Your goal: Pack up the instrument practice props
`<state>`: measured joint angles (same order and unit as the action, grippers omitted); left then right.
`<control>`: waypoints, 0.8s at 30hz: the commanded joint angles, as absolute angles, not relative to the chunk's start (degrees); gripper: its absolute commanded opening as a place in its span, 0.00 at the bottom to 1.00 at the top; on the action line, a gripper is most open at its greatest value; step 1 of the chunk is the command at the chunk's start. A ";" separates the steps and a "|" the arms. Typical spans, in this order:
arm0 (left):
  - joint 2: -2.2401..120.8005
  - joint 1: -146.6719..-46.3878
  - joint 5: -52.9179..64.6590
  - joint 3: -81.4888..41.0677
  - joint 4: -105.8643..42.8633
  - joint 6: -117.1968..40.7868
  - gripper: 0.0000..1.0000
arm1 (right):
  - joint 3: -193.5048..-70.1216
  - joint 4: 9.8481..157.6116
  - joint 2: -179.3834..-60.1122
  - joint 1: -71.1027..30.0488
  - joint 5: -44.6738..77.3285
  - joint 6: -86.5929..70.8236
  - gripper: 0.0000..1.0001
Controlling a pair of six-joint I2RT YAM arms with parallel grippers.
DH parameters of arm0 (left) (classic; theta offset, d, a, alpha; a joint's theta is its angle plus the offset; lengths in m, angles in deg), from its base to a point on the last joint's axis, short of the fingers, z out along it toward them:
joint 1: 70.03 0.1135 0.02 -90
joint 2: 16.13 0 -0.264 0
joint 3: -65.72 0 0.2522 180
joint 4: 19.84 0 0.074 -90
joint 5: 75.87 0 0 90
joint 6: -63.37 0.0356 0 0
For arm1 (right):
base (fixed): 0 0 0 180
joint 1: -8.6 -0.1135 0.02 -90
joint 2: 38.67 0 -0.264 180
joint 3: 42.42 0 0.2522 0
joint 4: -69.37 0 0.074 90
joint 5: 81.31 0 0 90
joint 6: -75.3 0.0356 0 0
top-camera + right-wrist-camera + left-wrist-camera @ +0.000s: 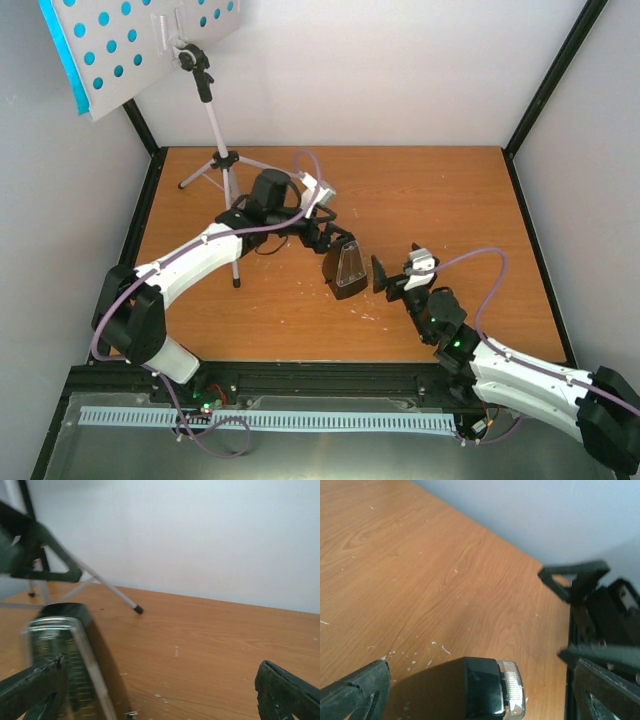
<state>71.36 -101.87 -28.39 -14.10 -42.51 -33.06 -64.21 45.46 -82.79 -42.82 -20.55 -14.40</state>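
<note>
We see the small black pyramid metronome with clear cover (347, 270), our left gripper (481, 667) spread wide around it, our right gripper (162, 665) just beside it, spread too.

White music stand (215, 125) upright far-left, cyan pages (61, 48) on it; black metronome (345, 268) near centre.

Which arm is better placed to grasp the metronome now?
Left, likely: the metronome sits centred between the open fingers of the left gripper, but off-centre beside one finger of the right gripper.
</note>
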 commanded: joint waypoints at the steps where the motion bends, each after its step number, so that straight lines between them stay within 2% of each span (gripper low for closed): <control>1: 72.31 -107.29 -19.55 -15.55 -46.48 -24.50 0.99 | -62.43 49.21 -79.67 -37.07 -17.06 -11.69 1.00; 8: 74.95 -111.73 -14.69 -16.00 -48.02 -21.47 0.98 | -60.42 52.59 -73.30 -34.90 -18.74 -11.60 1.00; 17: 75.00 -114.48 -6.22 -15.16 -47.99 -20.30 0.69 | -58.97 53.03 -70.69 -33.68 -19.72 -10.32 1.00; 24: 74.49 -114.54 -5.54 -15.00 -47.87 -20.23 0.57 | -58.70 52.81 -71.00 -33.50 -19.94 -9.72 1.00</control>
<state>75.16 -113.89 -6.71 -14.19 -47.65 -21.22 -59.53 52.98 -71.18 -34.12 -19.00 -10.62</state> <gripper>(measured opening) 0.587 0.999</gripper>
